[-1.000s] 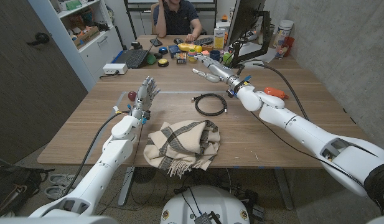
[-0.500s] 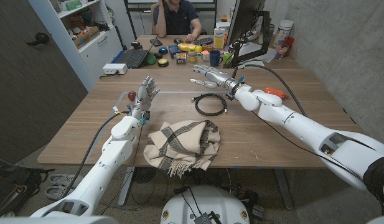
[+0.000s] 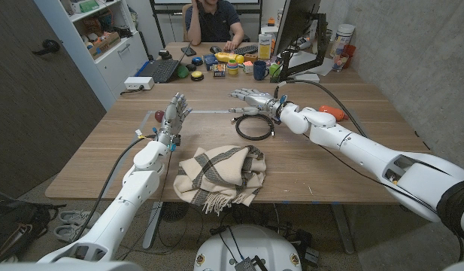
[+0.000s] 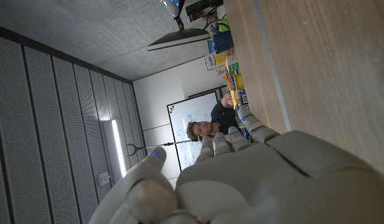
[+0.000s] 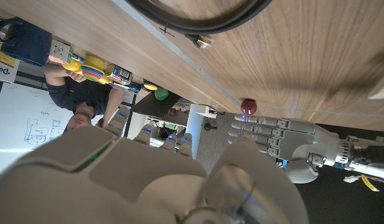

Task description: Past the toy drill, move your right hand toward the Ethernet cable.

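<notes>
The wooden table (image 3: 314, 162) is cluttered at the far edge, where a person (image 3: 213, 19) is seated. "Dom" can maybe be read on a label (image 5: 1, 67). Nothing's held: the right hand (image 3: 251, 96) is spread open just beyond the coiled Ethernet cable (image 3: 254, 126), the left hand (image 3: 174, 114) upright, fingers apart.

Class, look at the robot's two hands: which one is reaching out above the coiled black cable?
The right hand, stretched out just beyond the black cable. The left hand stands upright, away from it, near a small red ball.

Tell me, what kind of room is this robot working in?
Probably an office or lab workroom. A whiteboard with writing hangs on the far wall, a person sits at the wooden table, and a monitor and laptop stand on its far end.
</notes>
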Robot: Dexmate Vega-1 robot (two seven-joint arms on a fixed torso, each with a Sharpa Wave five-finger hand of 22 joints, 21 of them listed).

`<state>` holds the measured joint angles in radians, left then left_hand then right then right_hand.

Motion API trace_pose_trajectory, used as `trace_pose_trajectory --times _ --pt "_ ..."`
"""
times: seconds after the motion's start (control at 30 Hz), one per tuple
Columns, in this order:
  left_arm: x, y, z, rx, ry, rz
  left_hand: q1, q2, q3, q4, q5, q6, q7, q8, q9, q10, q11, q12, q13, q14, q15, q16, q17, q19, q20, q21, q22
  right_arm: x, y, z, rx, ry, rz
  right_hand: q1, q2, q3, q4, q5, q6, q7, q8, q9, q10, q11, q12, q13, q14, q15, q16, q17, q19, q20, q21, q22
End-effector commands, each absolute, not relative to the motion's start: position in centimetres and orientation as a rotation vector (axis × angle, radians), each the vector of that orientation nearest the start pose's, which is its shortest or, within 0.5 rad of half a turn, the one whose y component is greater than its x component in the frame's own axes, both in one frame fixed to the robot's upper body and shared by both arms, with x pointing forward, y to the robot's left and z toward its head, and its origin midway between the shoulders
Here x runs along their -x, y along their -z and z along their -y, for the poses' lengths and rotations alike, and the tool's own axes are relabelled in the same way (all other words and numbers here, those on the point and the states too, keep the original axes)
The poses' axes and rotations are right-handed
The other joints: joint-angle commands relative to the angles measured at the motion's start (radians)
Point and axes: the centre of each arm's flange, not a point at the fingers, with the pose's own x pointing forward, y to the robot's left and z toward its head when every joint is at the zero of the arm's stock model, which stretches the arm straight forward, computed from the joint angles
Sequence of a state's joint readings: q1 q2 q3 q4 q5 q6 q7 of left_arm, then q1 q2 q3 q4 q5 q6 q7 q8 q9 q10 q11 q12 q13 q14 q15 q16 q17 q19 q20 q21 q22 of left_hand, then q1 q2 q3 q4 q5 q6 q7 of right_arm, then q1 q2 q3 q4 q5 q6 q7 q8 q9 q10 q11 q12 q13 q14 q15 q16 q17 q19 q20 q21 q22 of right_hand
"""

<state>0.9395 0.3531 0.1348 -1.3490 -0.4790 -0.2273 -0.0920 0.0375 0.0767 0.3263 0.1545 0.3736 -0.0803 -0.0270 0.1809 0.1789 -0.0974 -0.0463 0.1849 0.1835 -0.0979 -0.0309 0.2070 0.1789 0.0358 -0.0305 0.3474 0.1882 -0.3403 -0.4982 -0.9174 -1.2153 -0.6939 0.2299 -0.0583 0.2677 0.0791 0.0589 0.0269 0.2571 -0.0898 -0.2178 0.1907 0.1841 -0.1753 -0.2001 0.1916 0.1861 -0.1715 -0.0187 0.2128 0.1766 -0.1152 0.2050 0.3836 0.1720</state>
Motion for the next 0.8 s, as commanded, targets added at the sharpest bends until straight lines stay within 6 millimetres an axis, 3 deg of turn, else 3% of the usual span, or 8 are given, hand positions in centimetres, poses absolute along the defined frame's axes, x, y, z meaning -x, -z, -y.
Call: trace_pose_trajectory --times 0.03,0.2,0.3,0.37,0.43,0.5,0.6,0.8 --pt "-64.1 4.2 -30.6 0.08 0.143 0.608 -0.006 0.017 -0.003 0.001 0.005 -0.009 -0.005 0.007 0.005 -0.004 0.002 0.006 0.005 -0.004 0.003 0.007 0.006 0.01 -0.001 -0.001 0.003 -67.1 -4.8 8.7 1.73 -0.308 0.861 0.058 0.021 0.024 -0.03 -0.02 0.004 -0.004 0.006 0.003 -0.03 -0.009 -0.002 0.002 -0.063 -0.012 0.004 0.002 0.107 -0.013 -0.003 0.002" --pt "-64.0 4.2 -30.7 0.082 0.141 0.608 -0.007 0.016 -0.004 0.001 0.005 -0.01 -0.006 0.007 0.005 -0.005 0.0 0.006 0.005 -0.005 0.001 0.007 0.006 0.01 -0.001 -0.002 0.003 -67.3 -4.4 8.5 1.779 -0.335 0.832 0.111 0.032 0.047 -0.062 -0.036 0.023 -0.004 0.011 0.004 0.001 -0.006 0.004 0.002 -0.008 -0.018 0.012 0.001 0.218 -0.036 0.001 0.002" --pt "-64.0 4.3 -30.7 0.08 0.141 0.608 -0.007 0.016 -0.005 0.001 0.005 -0.01 -0.006 0.007 0.005 -0.004 0.0 0.006 0.005 -0.005 0.001 0.007 0.006 0.01 -0.001 -0.003 0.003 -67.4 -4.2 8.4 1.791 -0.352 0.808 0.132 0.034 0.056 -0.075 -0.04 0.027 -0.004 0.011 0.004 0.012 -0.006 0.005 0.002 0.01 -0.013 0.013 0.0 0.255 -0.031 0.002 0.001" --pt "-64.0 4.3 -30.7 0.082 0.139 0.609 -0.007 0.016 -0.006 0.001 0.005 -0.01 -0.007 0.007 0.005 -0.004 -0.001 0.006 0.005 -0.005 0.001 0.007 0.006 0.01 0.0 -0.003 0.003 -67.6 -4.1 8.4 1.787 -0.37 0.788 0.137 0.036 0.059 -0.078 -0.041 0.034 -0.003 0.013 0.004 0.013 -0.006 0.004 0.002 0.011 -0.013 0.011 0.0 0.257 -0.034 -0.001 0.001" --pt "-63.9 4.3 -30.8 0.081 0.14 0.609 -0.007 0.016 -0.006 0.001 0.006 -0.01 -0.006 0.007 0.005 -0.005 0.0 0.005 0.005 -0.005 0.002 0.007 0.006 0.01 0.001 -0.004 0.003 -67.8 -4.1 8.4 1.773 -0.383 0.775 0.135 0.041 0.062 -0.076 -0.043 0.05 -0.002 0.018 0.005 0.01 -0.005 0.002 0.002 0.009 -0.014 0.009 0.002 0.256 -0.039 -0.007 0.001" --pt "-63.9 4.3 -30.8 0.082 0.139 0.609 -0.007 0.016 -0.007 0.001 0.006 -0.01 -0.006 0.007 0.005 -0.005 0.0 0.005 0.005 -0.005 0.002 0.007 0.006 0.011 0.0 -0.004 0.003 -67.9 -4.1 8.5 1.754 -0.394 0.769 0.105 0.068 0.068 -0.047 -0.053 0.146 -0.001 0.042 0.007 0.035 -0.006 0.008 0.003 0.018 -0.025 0.01 0.007 0.266 -0.042 -0.025 0.002" --pt "-63.9 4.4 -30.8 0.084 0.137 0.61 -0.007 0.016 -0.008 0.001 0.006 -0.012 -0.009 0.006 0.005 -0.004 -0.001 0.006 0.005 -0.005 -0.001 0.007 0.006 0.011 0.0 -0.005 0.003 -68.1 -4.1 8.6 1.745 -0.393 0.774 0.081 0.065 0.073 -0.026 -0.055 0.276 -0.002 0.059 0.002 0.116 -0.01 0.021 0.002 0.066 -0.041 0.016 0.005 0.306 -0.052 -0.047 0.001" --pt "-63.8 4.4 -30.8 0.085 0.137 0.611 -0.007 0.016 -0.01 0.001 0.006 -0.014 -0.017 0.006 0.005 -0.004 -0.002 0.006 0.005 -0.004 0.0 0.007 0.006 0.012 0.001 -0.007 0.003 -68.3 -4.2 8.6 1.765 -0.39 0.762 0.082 0.055 0.084 -0.024 -0.053 0.351 0.012 0.052 -0.004 0.225 -0.009 0.035 -0.001 0.127 -0.059 0.022 0.001 0.341 -0.062 -0.07 0.001"
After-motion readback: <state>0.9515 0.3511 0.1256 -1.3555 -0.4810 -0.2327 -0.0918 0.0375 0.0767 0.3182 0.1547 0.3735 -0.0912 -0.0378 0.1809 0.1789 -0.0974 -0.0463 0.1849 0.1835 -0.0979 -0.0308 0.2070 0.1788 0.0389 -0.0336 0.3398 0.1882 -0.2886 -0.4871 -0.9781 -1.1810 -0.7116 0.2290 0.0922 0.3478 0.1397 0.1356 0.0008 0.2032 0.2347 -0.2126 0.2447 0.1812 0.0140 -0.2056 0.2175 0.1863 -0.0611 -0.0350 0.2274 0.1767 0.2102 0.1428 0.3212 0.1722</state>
